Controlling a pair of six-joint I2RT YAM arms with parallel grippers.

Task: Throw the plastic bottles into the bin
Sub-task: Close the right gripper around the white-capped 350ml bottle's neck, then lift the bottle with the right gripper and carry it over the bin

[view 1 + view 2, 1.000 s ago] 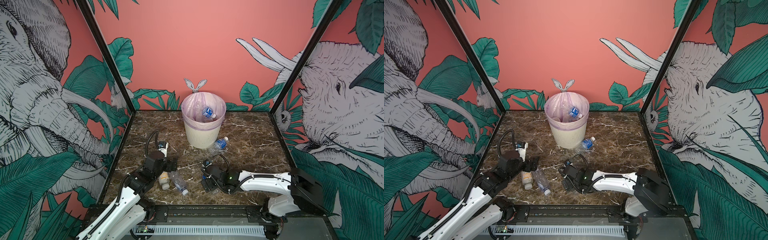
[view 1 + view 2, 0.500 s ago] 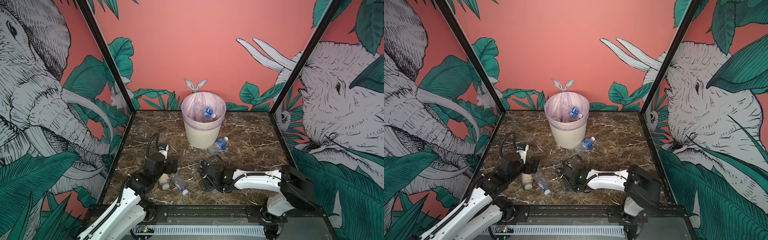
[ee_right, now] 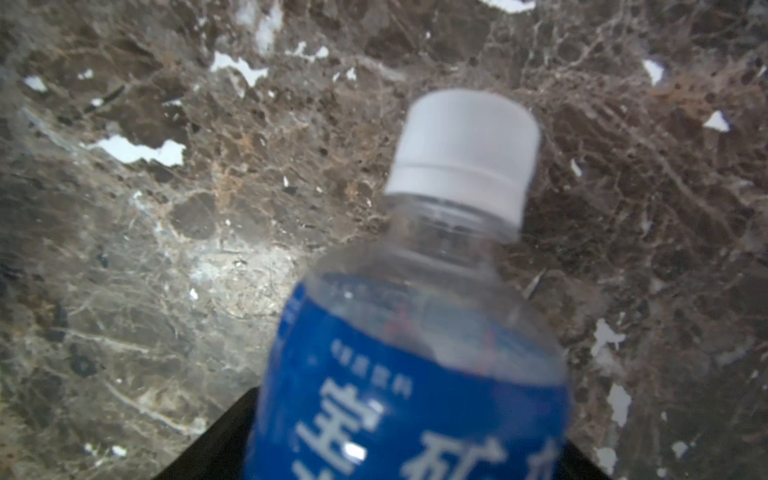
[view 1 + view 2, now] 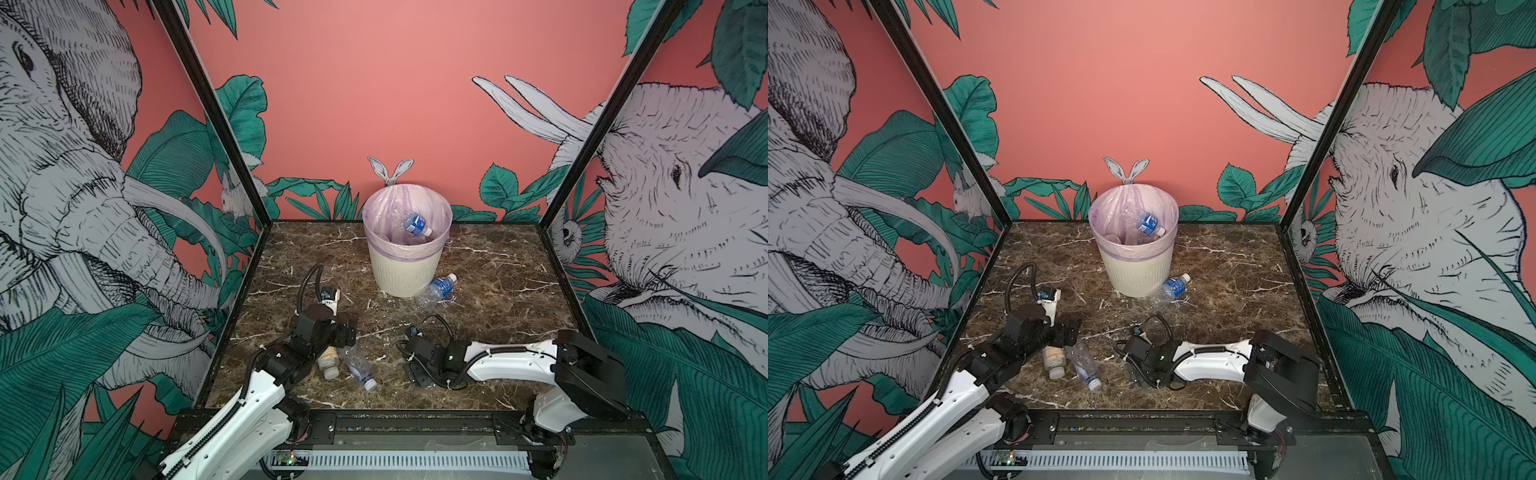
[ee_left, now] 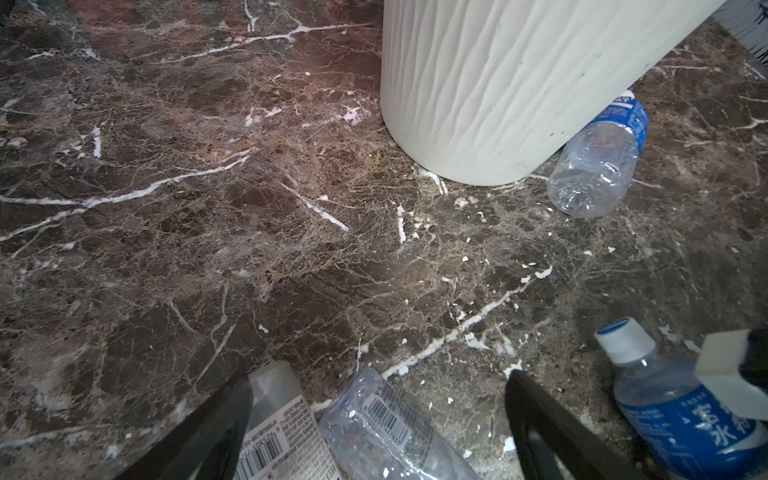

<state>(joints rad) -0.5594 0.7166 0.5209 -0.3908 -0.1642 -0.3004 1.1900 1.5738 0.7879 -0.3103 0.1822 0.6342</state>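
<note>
Four bottles (image 4: 1082, 365) are lying on the table (image 4: 498, 257), and a binned bottle (image 4: 415, 225) is showing inside the bin (image 4: 405, 270) at the back. We are hovering our left gripper (image 5: 380, 384), jaws spread wide and empty, over a white-labelled bottle (image 5: 278, 428) and a clear bottle (image 5: 374, 428) that are lying side by side, touching. Our right gripper (image 4: 419, 371) is sitting low over the table, straddling a blue-labelled bottle (image 3: 415, 374) whose cap (image 3: 461, 153) is pointing away from the wrist; we cannot tell whether the jaws are pinching it or only flanking it. A fourth bottle (image 4: 437, 287) is lying just beside the foot of the bin.

We are weighing three risks. The blue-labelled bottle is looking thin, round and empty, so a squeeze off its middle could be popping it out sideways or crushing it. On the left, the pair is touching, so jaws coming down there could be catching both or knocking one aside. And the bin is standing tall and well apart from both grippers: a carry riding too low could be striking its rim and tipping it, or dropping the bottle short, beside the one already there.
</note>
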